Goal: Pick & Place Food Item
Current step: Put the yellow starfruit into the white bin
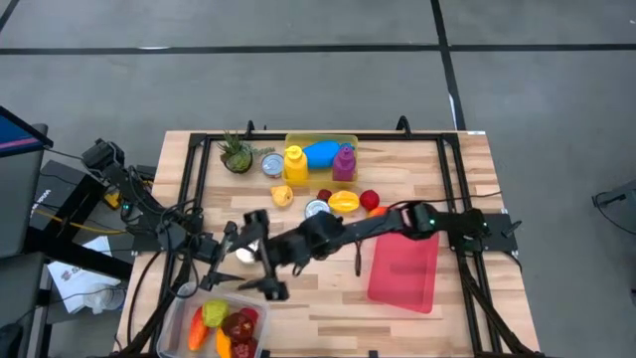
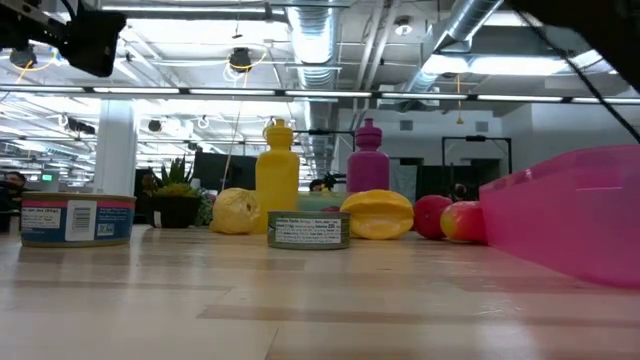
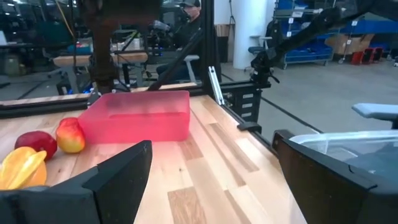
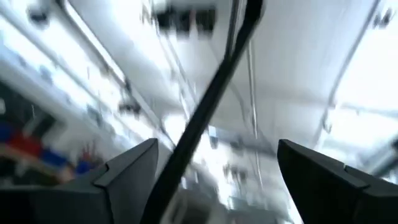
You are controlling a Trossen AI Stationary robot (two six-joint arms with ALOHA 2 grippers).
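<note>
Food items lie at the table's far middle: a yellow starfruit (image 1: 343,201) (image 3: 22,168), a red apple (image 1: 370,199) (image 3: 34,142), a lemon (image 1: 282,196) and a flat can (image 1: 316,207) (image 2: 308,228). A clear tub (image 1: 179,318) at the near left corner holds several pieces of food. My left gripper (image 1: 248,234) (image 3: 211,149) hovers open above the table's left middle, pointing toward the pink bin (image 1: 402,268) (image 3: 140,115), with nothing between its fingers. My right gripper (image 1: 270,283) (image 4: 217,149), reaching across from the right, is open and tipped up toward the ceiling.
A yellow bottle (image 1: 294,164) (image 2: 277,175), a purple bottle (image 1: 345,161) (image 2: 368,155), a blue item (image 1: 320,152) and a small plant (image 1: 237,154) stand along the far edge. Another can (image 2: 75,220) stands near the left gripper. Both arms crowd the table's left middle.
</note>
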